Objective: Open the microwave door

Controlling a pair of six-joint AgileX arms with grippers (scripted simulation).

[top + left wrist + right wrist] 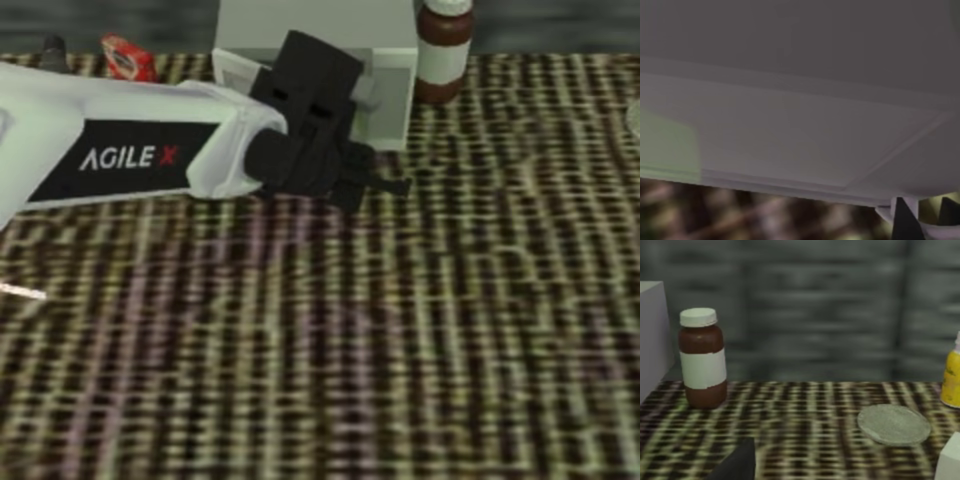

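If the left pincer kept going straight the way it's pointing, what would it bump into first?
Most likely the microwave door. From above, the left pincer sits right at the front of the microwave, and its wrist view is nearly filled by that pale panel. Depth is hard to judge, so it may already be touching.

We count one microwave (pixel 330 40) at the table's (pixel 400 330) far edge, with one door (pixel 240 72) on its front. One arm (pixel 120 150) shows from above, our left, and one gripper (pixel 385 185) on it; our right arm is not in the top view. We count one brown jar (pixel 702 360) with a white lid, just right of the microwave. We see one red packet (pixel 128 57) and one dark small thing (pixel 52 50) at the far left. The right wrist view adds one flat grey disc (pixel 894 424), one yellow bottle (pixel 952 377) and one pale block (pixel 950 460).
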